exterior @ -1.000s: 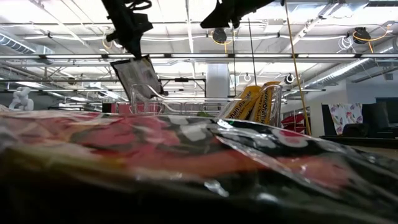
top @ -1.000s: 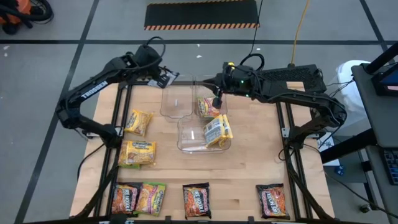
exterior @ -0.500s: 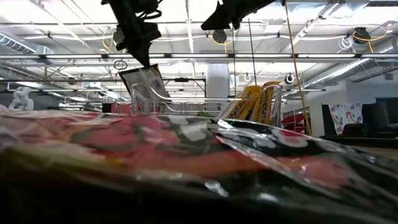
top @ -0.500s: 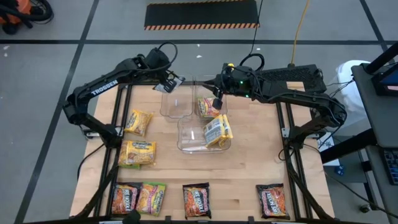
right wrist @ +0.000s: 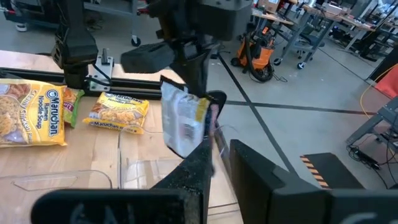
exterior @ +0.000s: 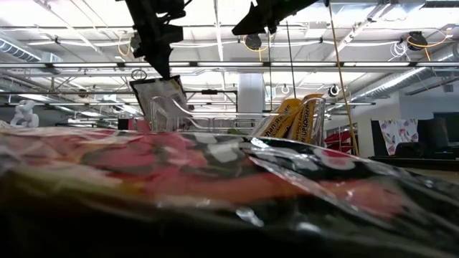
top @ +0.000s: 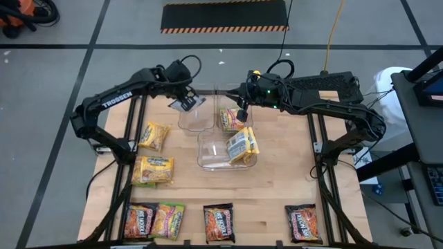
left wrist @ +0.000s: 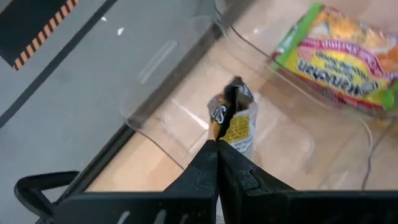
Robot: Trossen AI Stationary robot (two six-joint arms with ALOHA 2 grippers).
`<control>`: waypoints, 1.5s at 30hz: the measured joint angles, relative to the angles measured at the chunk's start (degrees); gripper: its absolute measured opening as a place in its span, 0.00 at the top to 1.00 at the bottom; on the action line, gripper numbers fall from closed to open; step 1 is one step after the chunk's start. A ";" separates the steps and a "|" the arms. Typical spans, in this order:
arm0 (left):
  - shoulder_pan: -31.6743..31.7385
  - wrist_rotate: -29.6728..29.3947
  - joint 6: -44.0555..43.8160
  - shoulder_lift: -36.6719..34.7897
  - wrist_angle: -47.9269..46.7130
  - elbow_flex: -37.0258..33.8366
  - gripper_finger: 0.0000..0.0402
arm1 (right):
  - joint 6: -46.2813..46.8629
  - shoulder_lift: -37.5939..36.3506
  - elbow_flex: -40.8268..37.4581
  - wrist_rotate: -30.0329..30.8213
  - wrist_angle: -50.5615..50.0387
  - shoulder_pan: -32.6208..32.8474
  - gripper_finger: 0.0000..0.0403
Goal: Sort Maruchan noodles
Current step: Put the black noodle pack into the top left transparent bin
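The left gripper [top: 185,99] hangs over the far-left clear bin [top: 194,114] near the far edge of the desk [top: 277,187], its fingers [left wrist: 214,163] pinched tight on the top edge of a dark noodle packet [left wrist: 234,121] that dangles silver-backed above the bin's floor. The grip takes only a thin strip of wrapper, so the packet could slip out, or swing and catch the bin's wall and land on the desk outside it. If released while tilted, it may lean on the rim instead of lying flat.

The right gripper [top: 241,111] hovers over the neighbouring bin [top: 232,119] holding a green-edged packet [left wrist: 339,56]; its fingers stand partly apart, and I cannot tell whether they hold anything. The two arms are near each other, so a sideways move by either risks a knock.

A third bin [top: 225,149] nearer the middle holds upright yellow packets [top: 242,144]. More packets lie along the left edge [top: 154,136] and the near edge [top: 219,223]. In the low view a packet fills the foreground and hides most of the desk. The dangling packet's flavour is hard to read.
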 joint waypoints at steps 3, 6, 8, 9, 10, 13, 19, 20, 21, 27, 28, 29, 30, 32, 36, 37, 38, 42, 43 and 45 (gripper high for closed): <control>-1.37 0.00 0.01 0.00 -1.53 0.00 1.00 | -0.01 0.00 0.00 -0.01 0.00 0.00 0.87; -2.51 0.02 -0.02 0.00 -2.27 0.00 1.00 | -0.02 0.00 0.00 0.00 0.00 0.00 0.87; -3.24 0.33 -0.02 0.00 -2.58 0.00 1.00 | -0.01 0.00 0.00 -0.01 0.00 0.00 0.87; -3.60 0.75 -0.02 0.00 -2.57 0.00 1.00 | -0.02 0.00 0.00 -0.01 0.00 0.00 0.87; -3.95 1.33 -0.04 0.00 -2.56 0.00 1.00 | -0.02 0.00 0.00 -0.01 0.00 0.00 0.87; -5.24 2.23 -0.31 0.00 -2.57 0.00 1.00 | -0.02 0.00 0.00 -0.01 0.00 0.00 0.87; -7.51 3.42 -0.67 0.00 -2.93 0.00 1.00 | -0.01 0.00 0.00 -0.02 0.00 0.00 0.87; -7.83 3.84 -0.97 0.00 -2.92 0.00 1.00 | -0.02 0.00 0.00 -0.02 0.00 0.00 0.87; -8.18 4.24 -1.10 0.03 -2.95 0.00 1.00 | -0.02 0.00 0.00 -0.02 0.00 0.00 0.87; -10.29 4.56 -1.70 1.80 -3.81 0.01 1.00 | -0.04 0.00 0.00 -0.02 0.00 0.00 0.87; -10.59 4.55 -1.73 2.35 -4.17 0.07 1.00 | -0.05 0.00 0.00 -0.02 0.00 0.00 0.87; -10.77 4.61 -1.72 2.92 -4.93 0.05 1.00 | -0.13 0.00 0.00 -0.02 0.00 0.00 0.87; -10.98 4.69 -1.63 3.58 -5.63 -0.03 1.00 | -0.20 0.00 0.00 -0.02 -0.02 0.00 0.87; -11.64 4.70 -1.46 4.83 -5.59 -0.04 1.00 | -0.20 0.00 0.00 -0.02 -0.02 0.00 0.87; -12.52 4.69 -0.66 6.82 -5.88 0.00 1.00 | -0.22 0.00 0.00 -0.02 -0.03 0.00 0.87; -12.81 4.69 -0.45 7.26 -5.83 0.00 1.00 | -0.24 0.00 0.00 -0.02 -0.02 0.00 0.87; -12.97 4.70 -0.34 7.58 -6.05 0.00 1.00 | -0.24 0.00 0.00 -0.02 -0.04 0.00 0.87; -13.95 4.72 -0.14 8.45 -5.81 0.04 1.00 | -0.23 0.00 0.00 -0.02 -0.02 0.00 0.87; -14.05 4.92 -0.13 8.74 -6.00 0.04 1.00 | -0.24 0.00 0.00 -0.02 -0.02 0.00 0.87; -14.20 5.18 -0.12 9.04 -6.42 -0.09 1.00 | -0.44 0.00 0.00 -0.02 -0.04 0.00 0.87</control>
